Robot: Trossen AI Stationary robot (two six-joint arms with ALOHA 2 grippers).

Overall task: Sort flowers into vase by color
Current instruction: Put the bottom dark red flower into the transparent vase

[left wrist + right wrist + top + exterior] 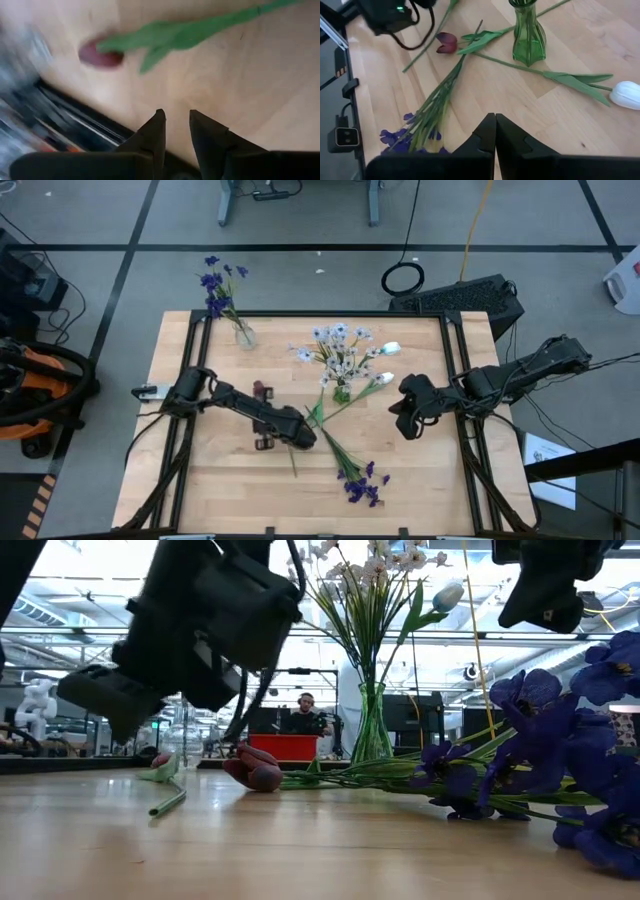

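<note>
A green vase [342, 392] at mid-table holds pale white-lilac flowers [338, 352] and a white tulip bud [448, 595]. A clear vase [243, 333] at the far left holds purple-blue flowers [215, 285]. On the table lie two dark red tulips [446, 42], a white tulip [626, 95] and a bunch of purple-blue flowers [360, 482]. My left gripper [176, 120] hovers open over the wood near a red tulip [100, 55], with nothing between its fingers. My right gripper [495, 125] waits shut and raised, right of the green vase [527, 35].
Black rails [455, 380] frame the tabletop. The purple-blue bunch's stems [437, 100] run from the near side toward a red tulip. The white tulip's leafy stem [575, 79] lies beside the green vase's foot. Bare wood [200, 480] shows at the near left.
</note>
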